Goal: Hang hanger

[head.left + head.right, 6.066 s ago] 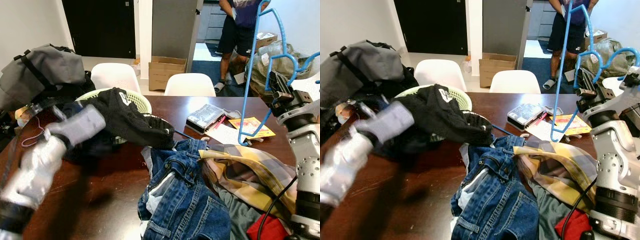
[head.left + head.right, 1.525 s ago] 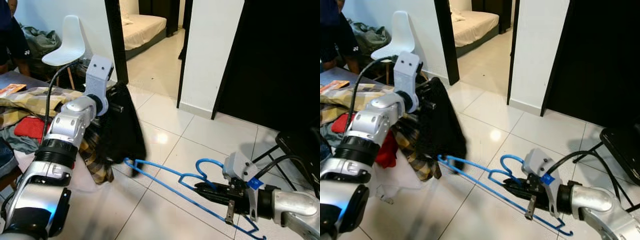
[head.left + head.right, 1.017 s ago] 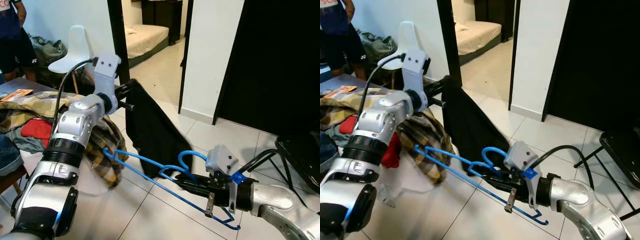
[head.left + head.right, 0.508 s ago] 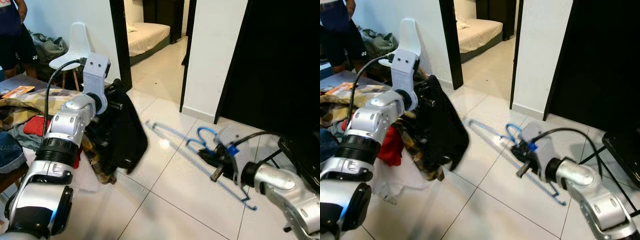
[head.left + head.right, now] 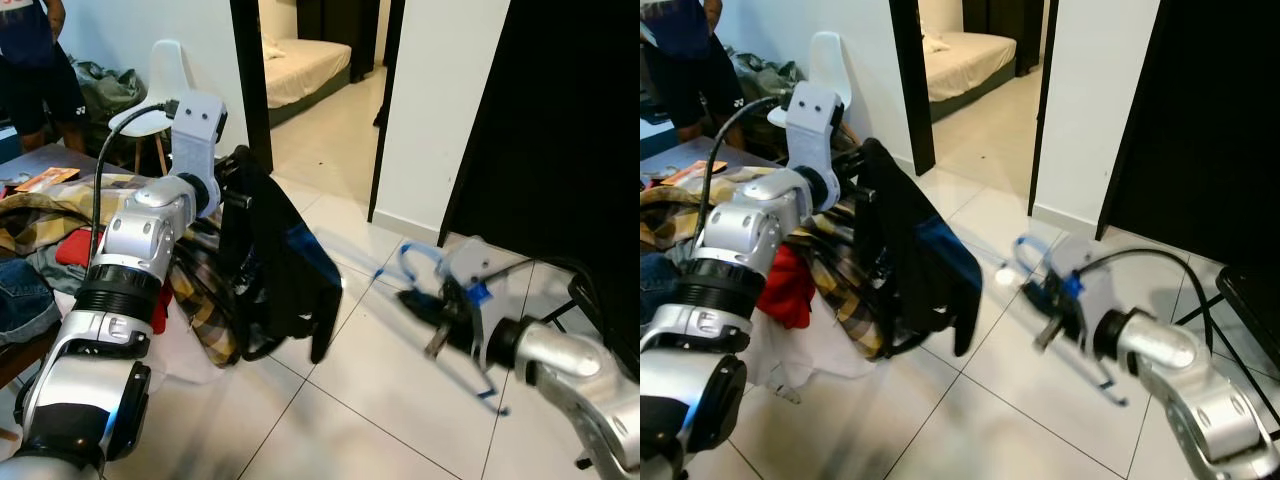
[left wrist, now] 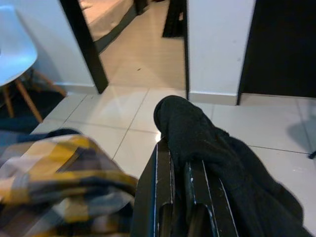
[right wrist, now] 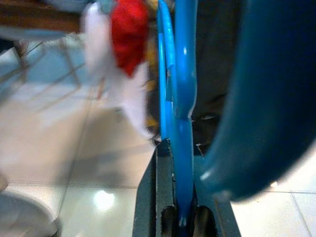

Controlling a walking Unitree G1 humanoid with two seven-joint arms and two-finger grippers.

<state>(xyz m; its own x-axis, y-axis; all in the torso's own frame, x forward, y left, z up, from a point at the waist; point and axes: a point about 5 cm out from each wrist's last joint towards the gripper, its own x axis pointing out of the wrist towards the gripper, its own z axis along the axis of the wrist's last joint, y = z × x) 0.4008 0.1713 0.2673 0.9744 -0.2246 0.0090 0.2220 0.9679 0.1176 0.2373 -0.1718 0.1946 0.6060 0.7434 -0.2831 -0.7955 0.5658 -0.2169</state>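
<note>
- Blue hanger (image 5: 1040,290) sits clamped in the right gripper (image 5: 1045,300), low over the tiled floor (image 5: 330,420).
- Black garment (image 5: 275,270) hangs pinched in the left gripper (image 6: 173,197), near the hanger.
- Hanging looks unfinished; no rail is visible.

1. Scanning for writing now, and I can read no word, number or brand anywhere before me.
2. The person's dark shirt (image 5: 25,22) carries a scrap of light print at the top edge of my left eye view, cut off and too blurred to spell out.
3. The orange paper (image 5: 45,179) on the surface (image 5: 20,165) may bear print, but it is too small for me to tell.
4. My wrist views give me no lettering either.
</note>
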